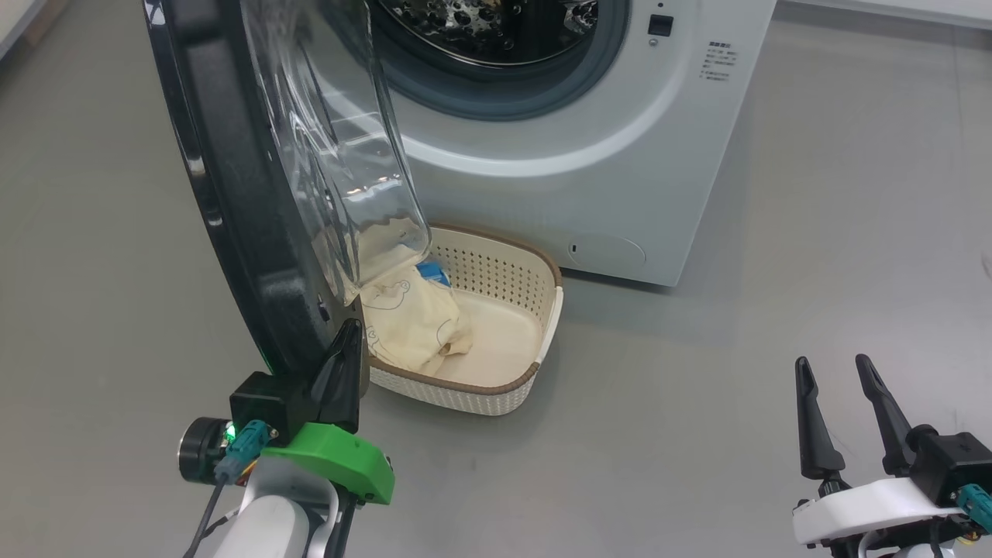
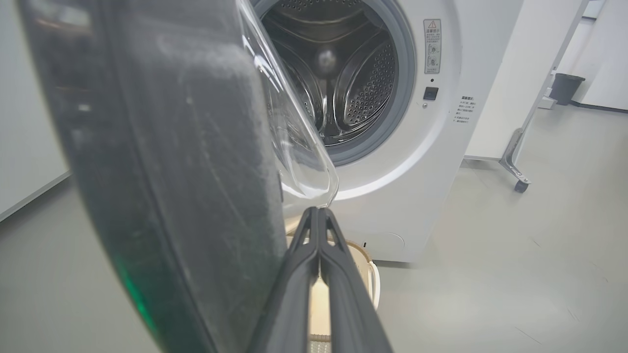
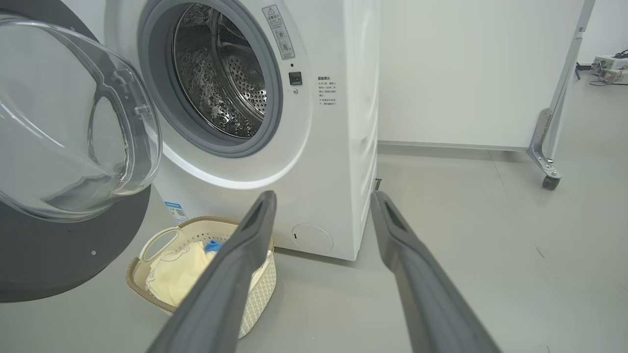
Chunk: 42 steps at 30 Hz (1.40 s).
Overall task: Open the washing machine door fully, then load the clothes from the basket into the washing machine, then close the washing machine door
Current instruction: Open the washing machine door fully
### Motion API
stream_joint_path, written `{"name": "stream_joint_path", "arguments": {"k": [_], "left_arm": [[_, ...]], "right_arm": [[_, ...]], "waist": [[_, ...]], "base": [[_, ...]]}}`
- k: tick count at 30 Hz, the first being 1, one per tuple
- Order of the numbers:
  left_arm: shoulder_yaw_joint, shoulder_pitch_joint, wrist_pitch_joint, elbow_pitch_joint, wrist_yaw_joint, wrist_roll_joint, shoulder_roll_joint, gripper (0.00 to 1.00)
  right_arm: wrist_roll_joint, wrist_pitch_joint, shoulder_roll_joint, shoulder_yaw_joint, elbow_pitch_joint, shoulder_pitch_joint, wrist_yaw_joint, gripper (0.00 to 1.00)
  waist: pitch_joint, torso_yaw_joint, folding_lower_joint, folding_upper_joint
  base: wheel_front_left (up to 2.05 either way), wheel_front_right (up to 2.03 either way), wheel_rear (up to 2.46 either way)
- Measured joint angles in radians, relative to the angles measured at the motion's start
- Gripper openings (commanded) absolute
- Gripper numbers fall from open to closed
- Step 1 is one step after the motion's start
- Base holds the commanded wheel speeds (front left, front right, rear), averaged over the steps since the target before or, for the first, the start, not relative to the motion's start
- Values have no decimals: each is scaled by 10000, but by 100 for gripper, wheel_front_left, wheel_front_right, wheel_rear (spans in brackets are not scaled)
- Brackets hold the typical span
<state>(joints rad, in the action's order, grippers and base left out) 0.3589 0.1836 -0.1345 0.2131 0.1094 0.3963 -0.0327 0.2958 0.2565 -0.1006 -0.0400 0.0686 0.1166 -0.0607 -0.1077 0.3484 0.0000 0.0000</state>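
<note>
The washing machine door (image 1: 232, 194) stands swung out to the left, black rim edge-on, glass bowl bulging towards the washing machine (image 1: 620, 155). The steel drum (image 2: 343, 73) lies open. My left gripper (image 1: 353, 329) is shut, its tip close beside the door's inner face near the bottom; in the left wrist view the closed fingers (image 2: 318, 212) point just under the glass bowl. The cream basket (image 1: 552, 294) sits on the floor below the door, with the pale yellow clothes (image 1: 411, 318) in its left half. My right gripper (image 1: 831, 360) is open and empty, low at the right, its fingers (image 3: 235, 260) well clear of the basket (image 3: 147, 245).
Grey floor spreads to the right of the machine. A white panel on a castor foot (image 3: 549, 176) stands behind the machine's right side, and a dark bin (image 2: 566, 88) is farther back. The door's glass bowl (image 3: 73, 122) overhangs the basket.
</note>
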Motion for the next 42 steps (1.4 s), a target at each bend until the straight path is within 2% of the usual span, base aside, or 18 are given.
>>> {"name": "stream_joint_path", "arguments": {"k": [12, 18, 30, 42], "left_arm": [[-79, 2, -293, 215, 15, 50, 0, 0], [-617, 1, -355, 552, 15, -136, 17, 0], [-2288, 30, -619, 1083, 44, -481, -31, 0], [-3415, 525, -815, 1371, 44, -545, -150, 0]], "right_arm": [[-125, 0, -4, 54, -6, 1, -90, 100], [-167, 0, 44, -100, 33, -2, -173, 100], [-265, 0, 54, -280, 69, -7, -255, 100], [-267, 0, -102, -104, -29, -51, -284, 100]], "waist": [[-58, 1145, 0, 0], [-19, 1542, 0, 0], [-144, 1378, 0, 0], [-743, 1035, 0, 0]], "base": [[0, 0, 0], [0, 0, 0], [0, 0, 0], [0, 0, 0]]}}
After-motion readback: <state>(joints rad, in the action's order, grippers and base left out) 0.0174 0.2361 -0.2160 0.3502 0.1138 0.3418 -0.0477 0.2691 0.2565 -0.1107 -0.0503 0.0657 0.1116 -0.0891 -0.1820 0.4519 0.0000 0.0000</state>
